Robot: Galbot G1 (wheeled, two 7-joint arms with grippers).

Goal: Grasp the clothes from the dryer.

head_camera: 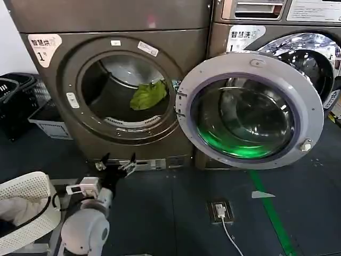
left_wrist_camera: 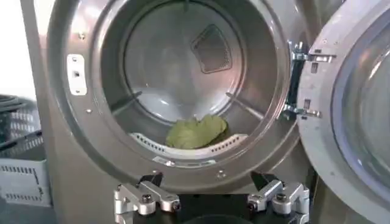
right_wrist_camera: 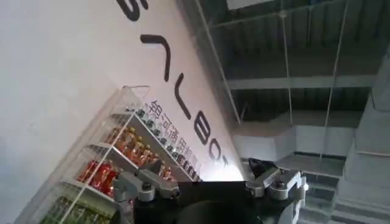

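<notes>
The clothes, a small bunched lime-green piece, lie at the bottom of the drum just behind the lip; the left wrist view shows the clothes there too. The dryer is bronze-brown with its round mouth wide open and its glass door swung out to the right. My left gripper hangs open and empty low in front of the dryer, below the porthole ring, and the left gripper points at the drum. My right gripper is open, empty, and points away at a wall and shelves.
A second machine with a shiny porthole stands to the right, behind the open door. Dark baskets sit on the floor at the left. A white mesh basket with cloth is near my left arm. A floor socket with cable lies ahead.
</notes>
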